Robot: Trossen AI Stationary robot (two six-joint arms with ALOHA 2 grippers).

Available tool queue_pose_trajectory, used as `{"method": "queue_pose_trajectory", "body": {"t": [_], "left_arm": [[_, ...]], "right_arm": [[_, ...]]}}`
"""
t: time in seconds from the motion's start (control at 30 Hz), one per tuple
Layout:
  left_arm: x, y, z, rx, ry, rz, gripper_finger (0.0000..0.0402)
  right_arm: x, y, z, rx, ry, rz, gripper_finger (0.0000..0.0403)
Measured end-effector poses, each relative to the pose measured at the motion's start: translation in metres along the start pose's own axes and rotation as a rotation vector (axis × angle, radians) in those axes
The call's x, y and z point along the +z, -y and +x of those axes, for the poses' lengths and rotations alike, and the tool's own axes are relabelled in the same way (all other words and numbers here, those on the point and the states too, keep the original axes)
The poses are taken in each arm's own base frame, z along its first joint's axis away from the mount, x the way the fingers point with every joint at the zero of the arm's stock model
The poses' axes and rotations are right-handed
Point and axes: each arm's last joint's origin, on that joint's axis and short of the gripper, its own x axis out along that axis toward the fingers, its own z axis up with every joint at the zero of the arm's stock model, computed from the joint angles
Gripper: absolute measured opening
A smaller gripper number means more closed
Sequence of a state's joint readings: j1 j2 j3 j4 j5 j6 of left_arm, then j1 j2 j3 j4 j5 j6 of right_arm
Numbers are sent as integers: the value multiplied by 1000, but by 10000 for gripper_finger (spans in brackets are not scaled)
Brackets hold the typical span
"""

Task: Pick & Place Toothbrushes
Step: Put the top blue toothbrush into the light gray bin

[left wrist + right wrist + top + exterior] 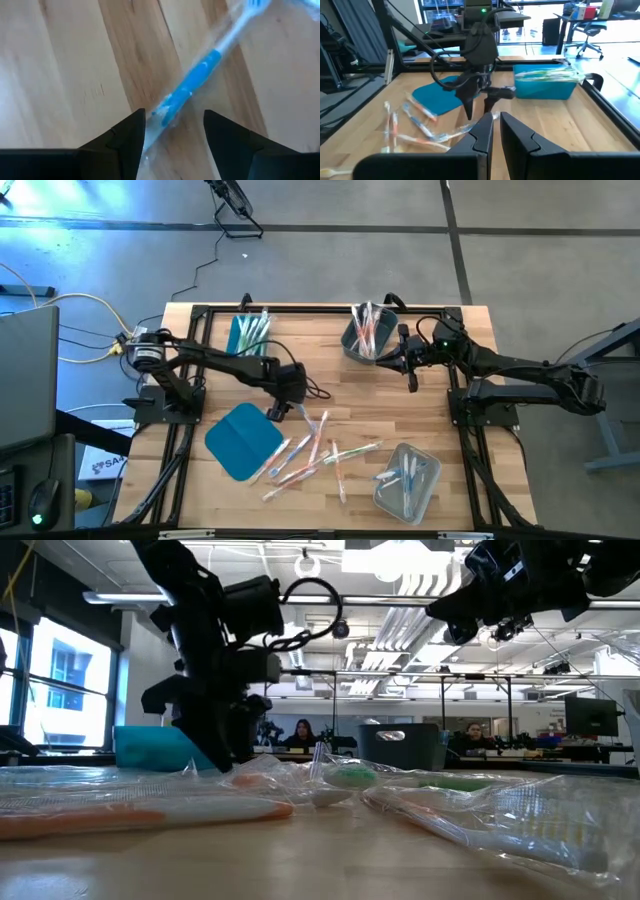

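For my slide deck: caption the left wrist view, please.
Open left gripper poised over a blue toothbrush lying on the wooden table.

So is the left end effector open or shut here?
Open: the left end effector has its fingers apart around a blue toothbrush.

Toothbrushes (318, 452): thin, pale, clear-wrapped, with orange, green or blue parts, lying flat and crisscrossed on the wooden tabletop. One blue-handled toothbrush (192, 85) lies diagonally on the wood. Others sit in three bins, some leaning on the rim.
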State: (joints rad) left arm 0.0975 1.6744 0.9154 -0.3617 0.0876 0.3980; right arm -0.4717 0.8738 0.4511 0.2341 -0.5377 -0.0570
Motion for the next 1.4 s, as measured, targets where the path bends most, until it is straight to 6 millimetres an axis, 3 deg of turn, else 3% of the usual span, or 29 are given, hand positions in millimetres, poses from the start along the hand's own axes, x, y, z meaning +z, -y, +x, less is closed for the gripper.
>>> {"method": "queue_pose_trajectory", "body": {"t": [0.17,0.53,0.97,1.4], "left_arm": [[-3,0,10,-21,-30,-6,195],[0,-1,10,-19,-39,-14,192],[-3,0,9,-22,-85,-95,101],[-2,0,10,-12,-66,-99,77]], "right_arm": [[-1,0,0,3,-6,4,27],[-1,0,0,3,-5,3,27],[-1,0,0,3,-6,4,27],[-1,0,0,4,-5,3,27]]}}
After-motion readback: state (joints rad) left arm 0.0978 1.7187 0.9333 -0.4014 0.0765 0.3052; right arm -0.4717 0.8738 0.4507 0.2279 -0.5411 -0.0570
